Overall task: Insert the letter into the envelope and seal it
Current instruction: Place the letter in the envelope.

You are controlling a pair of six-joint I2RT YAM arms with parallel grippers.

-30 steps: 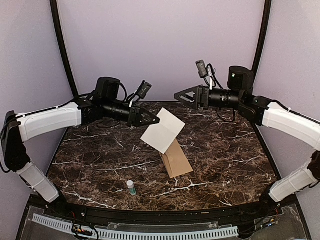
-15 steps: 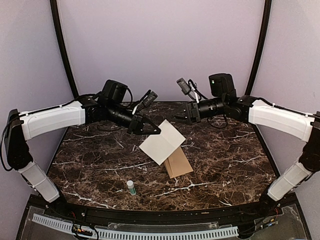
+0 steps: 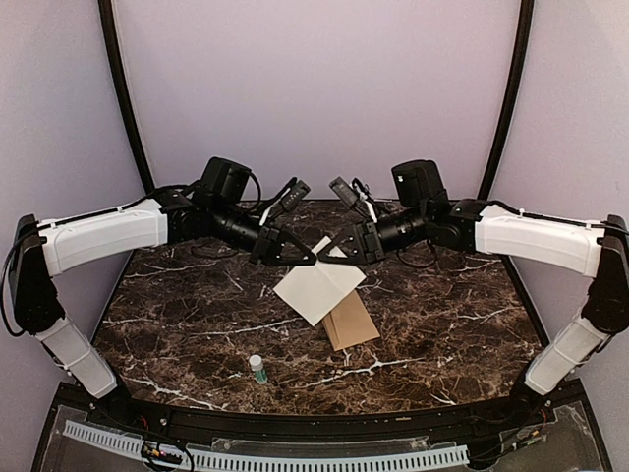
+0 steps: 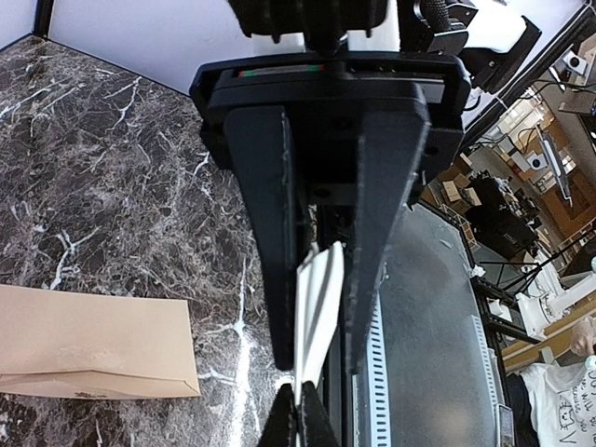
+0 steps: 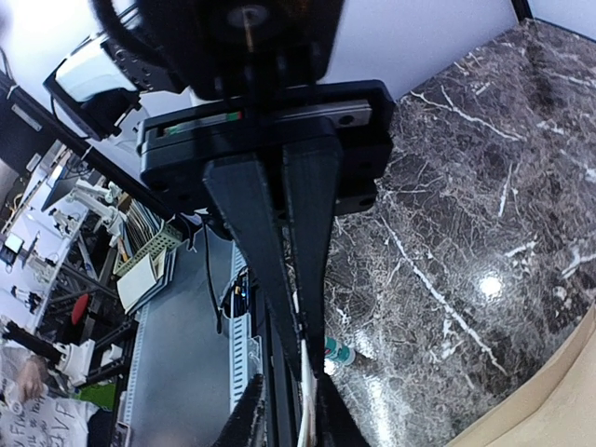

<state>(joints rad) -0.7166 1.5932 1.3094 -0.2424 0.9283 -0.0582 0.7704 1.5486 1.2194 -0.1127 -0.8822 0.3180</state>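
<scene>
The white letter (image 3: pixel 319 285) hangs tilted in the air over the dark marble table (image 3: pixel 187 295), and its lower corner overlaps the envelope. My left gripper (image 3: pixel 310 260) is shut on its upper left edge. In the left wrist view the letter (image 4: pixel 321 289) sits edge-on in that gripper (image 4: pixel 318 363). My right gripper (image 3: pixel 337 248) meets it from the right, shut on the letter's top corner. A thin white edge of the letter (image 5: pixel 305 401) shows at the right gripper (image 5: pixel 307 374). The tan envelope (image 3: pixel 349 320) lies flat on the table below, also seen as the envelope (image 4: pixel 93 340).
A small glue stick (image 3: pixel 257 369) with a green band stands near the front edge, also seen as the glue stick (image 5: pixel 340 354). Curved black frame posts (image 3: pixel 123 108) rise at both back corners before the lilac wall.
My right arm has swung left from the back right to the letter, and its jaws have closed from wide open onto the top corner. The left gripper kept its hold, shifting slightly toward the front.
</scene>
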